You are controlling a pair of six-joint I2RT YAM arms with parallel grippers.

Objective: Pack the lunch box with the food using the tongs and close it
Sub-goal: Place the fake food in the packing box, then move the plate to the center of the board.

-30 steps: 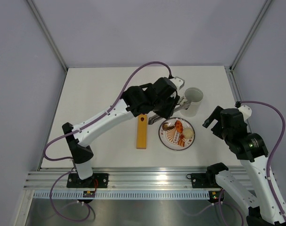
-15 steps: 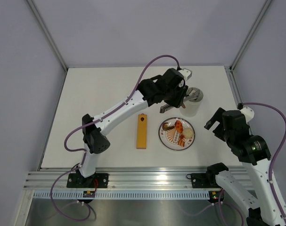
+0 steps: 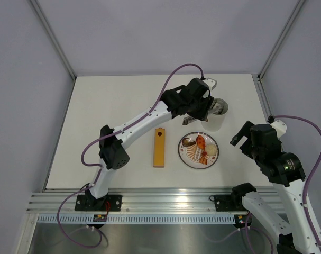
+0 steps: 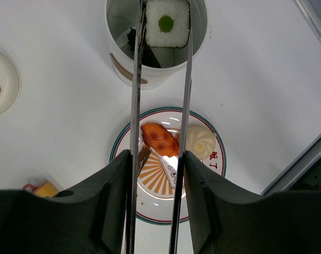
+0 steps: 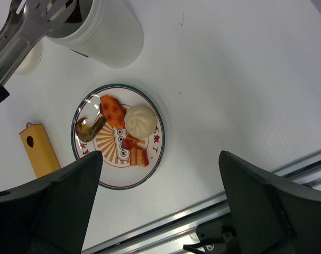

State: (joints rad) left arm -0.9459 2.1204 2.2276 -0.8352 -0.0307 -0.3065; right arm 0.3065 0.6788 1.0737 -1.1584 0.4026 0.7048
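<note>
My left gripper (image 4: 156, 159) is shut on the tongs (image 4: 135, 106), its fingers pressing both thin grey arms. Between the tong tips is a white-and-green piece (image 4: 167, 24), right over the open mouth of the white lunch box (image 4: 149, 76). In the top view the left gripper (image 3: 202, 108) hovers at the lunch box (image 3: 216, 123). On the patterned plate (image 5: 155, 164) lie more food: an orange-red piece (image 5: 112, 111), a pale bun (image 5: 141, 120), a brown piece (image 5: 89, 129) and red-brown chunks (image 5: 136, 156). My right gripper (image 5: 160, 156) hangs open and empty, right of the plate.
A long flat orange bar (image 3: 159, 147) lies left of the plate (image 3: 198, 150). A small white round disc (image 4: 1, 79) rests on the table left of the lunch box. The metal rail (image 3: 160, 201) runs along the table's near edge.
The left arm has swung right and away from me, carrying the tongs from beside the plate to over the lunch box. The right arm has barely moved.
</note>
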